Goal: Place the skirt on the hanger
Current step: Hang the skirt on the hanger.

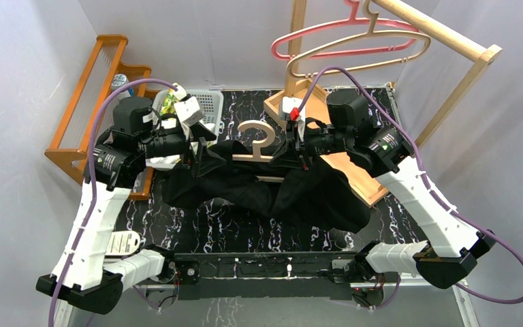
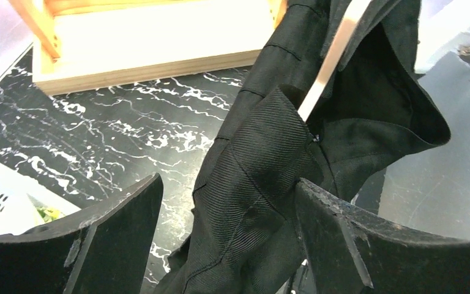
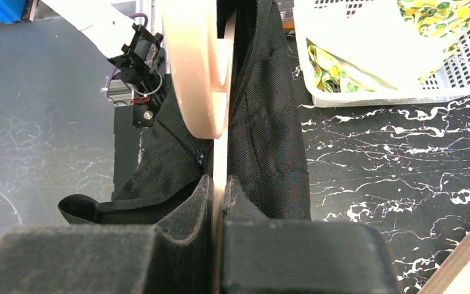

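Observation:
The black skirt (image 1: 272,194) hangs bunched over a pale wooden hanger (image 1: 257,135) held above the middle of the table. My right gripper (image 1: 300,147) is shut on the hanger's right end; in the right wrist view the thin wooden hanger (image 3: 194,67) runs edge-on into the closed right gripper (image 3: 218,197), with skirt cloth (image 3: 269,135) on both sides. My left gripper (image 1: 195,154) is at the skirt's left end. In the left wrist view this gripper (image 2: 229,211) stands open. A ribbed fold of the skirt (image 2: 254,174) hangs between the fingers (image 2: 119,229), against the right one. The hanger's arm (image 2: 333,58) shows above it.
A white basket (image 1: 208,107) with yellow-patterned cloth (image 3: 440,15) sits at the back left, beside an orange wooden rack (image 1: 99,95). At the back right stands a wooden rail frame (image 1: 449,41) carrying pink and wooden hangers (image 1: 354,44), on a wooden base (image 1: 357,177).

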Controlling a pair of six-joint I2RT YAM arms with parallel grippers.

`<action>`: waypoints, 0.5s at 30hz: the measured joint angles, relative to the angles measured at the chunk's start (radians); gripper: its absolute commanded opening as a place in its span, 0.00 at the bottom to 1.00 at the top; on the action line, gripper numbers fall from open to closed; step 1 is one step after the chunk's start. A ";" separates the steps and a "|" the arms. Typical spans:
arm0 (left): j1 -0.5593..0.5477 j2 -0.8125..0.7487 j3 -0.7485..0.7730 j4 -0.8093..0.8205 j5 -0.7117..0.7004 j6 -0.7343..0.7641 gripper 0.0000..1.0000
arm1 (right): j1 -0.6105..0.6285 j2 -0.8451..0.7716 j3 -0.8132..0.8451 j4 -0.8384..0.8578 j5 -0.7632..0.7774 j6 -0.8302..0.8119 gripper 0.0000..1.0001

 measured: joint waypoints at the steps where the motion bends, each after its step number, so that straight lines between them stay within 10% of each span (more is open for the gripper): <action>1: 0.000 0.003 0.000 -0.003 0.016 0.005 0.76 | 0.000 0.000 0.000 0.000 -0.002 0.000 0.00; 15: 0.000 0.024 -0.091 -0.083 0.245 0.121 0.33 | 0.000 0.018 0.002 -0.010 -0.074 -0.001 0.00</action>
